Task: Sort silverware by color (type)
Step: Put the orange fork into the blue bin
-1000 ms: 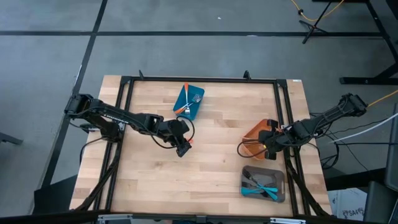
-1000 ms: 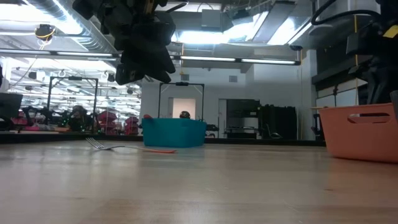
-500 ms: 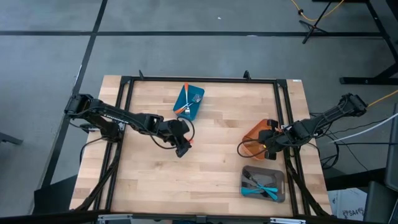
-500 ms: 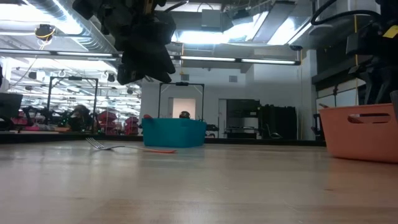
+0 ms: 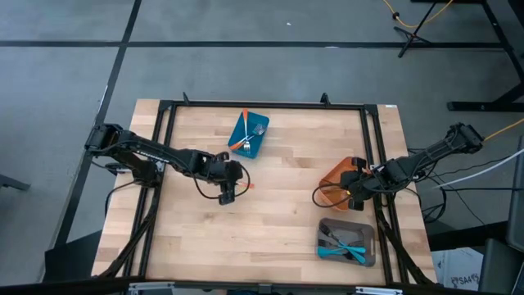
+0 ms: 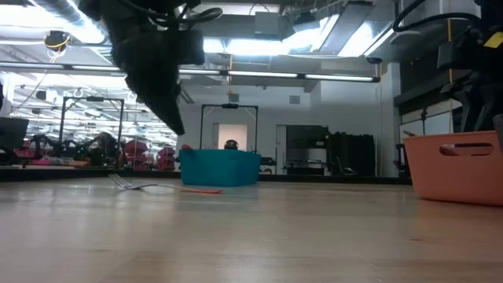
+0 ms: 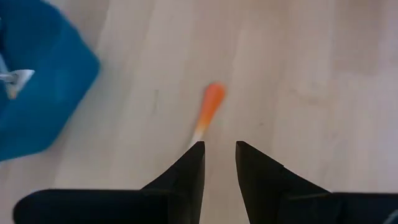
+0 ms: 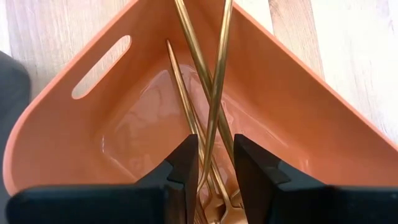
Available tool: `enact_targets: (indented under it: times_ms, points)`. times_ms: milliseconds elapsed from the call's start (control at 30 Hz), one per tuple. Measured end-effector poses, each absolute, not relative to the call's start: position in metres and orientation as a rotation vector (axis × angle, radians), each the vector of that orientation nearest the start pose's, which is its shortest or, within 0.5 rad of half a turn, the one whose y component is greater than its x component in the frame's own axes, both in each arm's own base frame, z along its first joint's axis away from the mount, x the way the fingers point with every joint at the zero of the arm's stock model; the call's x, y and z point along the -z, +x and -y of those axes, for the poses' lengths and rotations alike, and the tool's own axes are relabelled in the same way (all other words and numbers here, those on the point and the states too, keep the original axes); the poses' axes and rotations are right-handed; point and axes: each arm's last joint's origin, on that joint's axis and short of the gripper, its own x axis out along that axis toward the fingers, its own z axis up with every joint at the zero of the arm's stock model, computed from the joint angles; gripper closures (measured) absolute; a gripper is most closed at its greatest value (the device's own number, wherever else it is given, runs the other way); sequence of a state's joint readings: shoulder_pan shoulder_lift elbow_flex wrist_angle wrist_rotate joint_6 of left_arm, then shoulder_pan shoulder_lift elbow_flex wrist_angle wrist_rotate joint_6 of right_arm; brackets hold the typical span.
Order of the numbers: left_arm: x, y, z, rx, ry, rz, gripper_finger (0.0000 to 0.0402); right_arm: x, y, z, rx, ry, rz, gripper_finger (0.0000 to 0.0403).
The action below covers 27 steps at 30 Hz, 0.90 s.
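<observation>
Leftward the left gripper (image 5: 227, 195) has drifted, over the orange fork (image 7: 208, 110) that lies on the table (image 5: 270, 238) near the blue bin (image 5: 248, 136); its fingers stand slightly apart, holding nothing. Over the orange bin (image 8: 298, 118), the right gripper (image 8: 214, 165) has its fingers a little parted, a gold fork (image 8: 217, 74) running between them among other gold forks; whether it is pinched I cannot tell. Blue forks (image 5: 344, 250) lie in the grey bin (image 5: 366, 230).

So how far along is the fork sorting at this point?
Mostly done. Gold forks lie in the orange bin, blue-handled forks in the grey bin, and orange-handled forks in the blue bin. In hand: the right gripper is open over the gold forks, apparently just releasing one. Left: one orange-handled fork on the table, with the left gripper open above it.
</observation>
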<state>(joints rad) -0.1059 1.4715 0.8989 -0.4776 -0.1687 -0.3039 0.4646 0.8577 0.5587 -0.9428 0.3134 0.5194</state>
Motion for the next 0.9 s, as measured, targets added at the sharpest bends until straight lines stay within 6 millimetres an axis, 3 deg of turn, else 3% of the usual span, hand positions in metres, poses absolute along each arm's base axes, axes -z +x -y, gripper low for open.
enact_targets:
  times_ms: [467,900]
  points:
    - [-0.196,0.275,0.023,-0.146,0.087,-1.069,0.0318,-0.198,0.120,-0.050,0.166,-0.010,-1.131,0.0313]
    - [-0.149,0.250,0.007,-0.188,0.062,-1.118,0.0318,-0.198,0.120,-0.050,0.166,-0.010,-1.131,0.0313]
